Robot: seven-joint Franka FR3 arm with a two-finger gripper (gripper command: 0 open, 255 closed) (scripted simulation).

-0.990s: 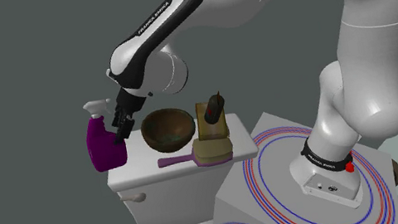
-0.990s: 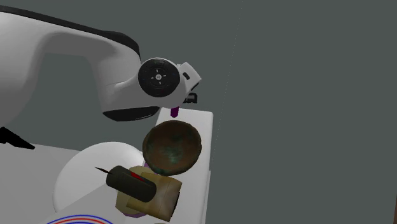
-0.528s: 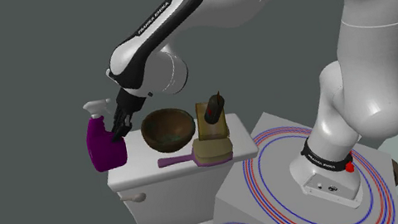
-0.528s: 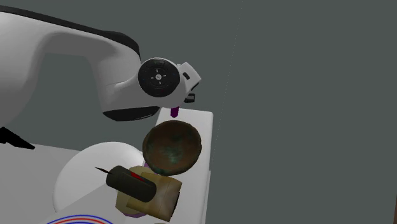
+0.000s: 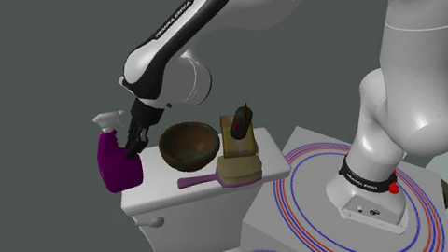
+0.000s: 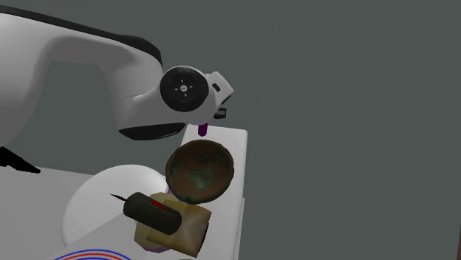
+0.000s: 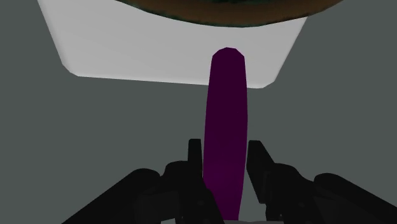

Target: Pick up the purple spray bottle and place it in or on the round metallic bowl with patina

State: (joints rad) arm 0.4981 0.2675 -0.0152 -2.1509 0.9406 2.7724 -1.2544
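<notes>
The purple spray bottle (image 5: 115, 164) stands upright at the end of a white tank lid (image 5: 159, 185), on the shoulder view's left. My black gripper (image 5: 133, 149) comes at it from the bowl's side and is shut on the bottle's body. In the wrist view the bottle (image 7: 225, 127) rises narrow between my fingers (image 7: 196, 159), and both press against it. The round brown bowl with green patina (image 5: 189, 145) sits on the lid just beside the bottle, towards the stand. From the second exterior view the bowl (image 6: 200, 171) lies below my hand and a sliver of the purple bottle (image 6: 202, 131) shows.
A tan block holding a dark tool with a red mark (image 5: 240, 142) stands on the lid's other end beside the bowl. A purple-handled brush (image 5: 206, 179) lies along the lid's front edge. The stand with red and blue rings (image 5: 360, 210) is close by. A grey wall is behind.
One second ago the fingers stood apart around the bottle; they then shut on it. The arm, bottle and bowl have stayed in place since.
</notes>
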